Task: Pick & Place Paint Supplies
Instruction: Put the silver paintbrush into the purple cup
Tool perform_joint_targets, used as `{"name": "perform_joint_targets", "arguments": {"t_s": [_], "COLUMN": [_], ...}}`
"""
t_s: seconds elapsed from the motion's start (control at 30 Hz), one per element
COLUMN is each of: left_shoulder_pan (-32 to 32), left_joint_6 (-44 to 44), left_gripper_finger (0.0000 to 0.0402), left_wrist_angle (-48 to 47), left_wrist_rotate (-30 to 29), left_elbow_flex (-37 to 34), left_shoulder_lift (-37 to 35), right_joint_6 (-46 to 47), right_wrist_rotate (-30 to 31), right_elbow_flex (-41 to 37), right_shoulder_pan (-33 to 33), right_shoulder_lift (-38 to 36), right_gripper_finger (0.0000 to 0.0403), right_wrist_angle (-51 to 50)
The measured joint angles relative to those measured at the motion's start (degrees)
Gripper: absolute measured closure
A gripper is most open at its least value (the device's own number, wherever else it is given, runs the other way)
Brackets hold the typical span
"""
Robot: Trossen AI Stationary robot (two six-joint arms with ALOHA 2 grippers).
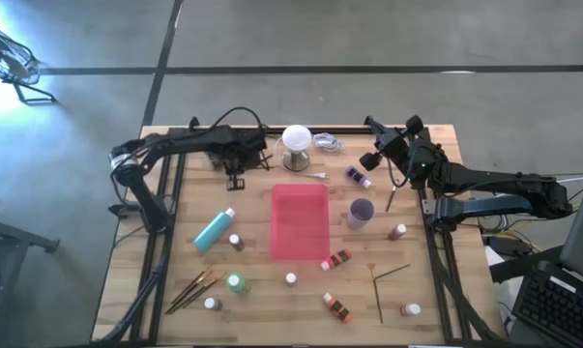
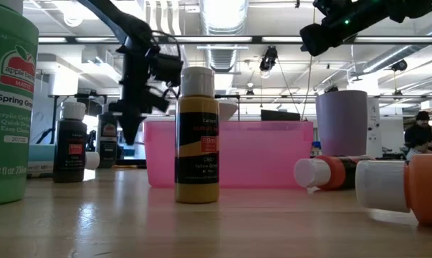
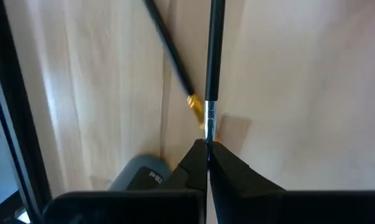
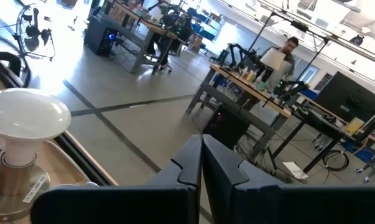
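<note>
— Paint supplies: where are they, taking the pink tray (image 1: pixel 300 220) as the mark?
— Little bottles (image 1: pixel 335 259) and brushes (image 1: pixel 196 286) lie scattered on the table around it; the teal bottle (image 1: pixel 214 230) lies just left of it.
— And the left gripper (image 3: pixel 207 144)?
— Beyond the tray's far-left corner, fingers pressed together, pinching a dark-handled brush (image 3: pixel 212 68) at its metal ferrule.
— The right gripper (image 4: pixel 202 144)?
— Raised beyond the tray's far-right corner, fingers pressed together, holding nothing.

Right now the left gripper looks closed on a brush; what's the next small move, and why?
Probably lift straight up a little more. The left gripper is shut on the brush, which is already well clear of the wood. The right gripper is likely to take it next.
</note>
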Motion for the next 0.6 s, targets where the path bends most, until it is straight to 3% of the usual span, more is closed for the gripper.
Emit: {"name": "perform_joint_targets", "arguments": {"t_s": [0.1,0.27,0.4,0.5,0.6], "left_shoulder_pan": [-0.3,-0.8,-1.0,-1.0,-1.0], "left_joint_6": [-3.4,-11.4,-20.0,-26.5,-33.7], "left_gripper_finger": [0.0395,0.0395,0.0395,0.0395,0.0395], "left_wrist_angle": [-3.7,-7.6,-8.3,-5.5,2.5], "left_wrist_rotate": [3.8,10.0,17.4,26.1,36.6], "left_elbow_flex": [5.0,13.6,19.0,21.0,20.6], "left_shoulder_lift": [0.0,0.0,0.0,-0.1,-0.1], "right_joint_6": [0.1,-2.9,-5.5,-11.7,-21.3], "right_wrist_rotate": [-4.4,-22.6,-32.6,-34.7,-32.9], "right_elbow_flex": [0.0,-0.2,-0.2,-0.2,-0.2], "right_shoulder_pan": [0.0,0.0,0.7,3.5,7.3], "right_shoulder_lift": [0.0,0.0,0.0,0.1,1.2], "right_gripper_finger": [0.0394,0.0394,0.0394,0.0394,0.0394], "right_wrist_angle": [-0.3,-0.4,-0.4,-1.9,-3.5]}}
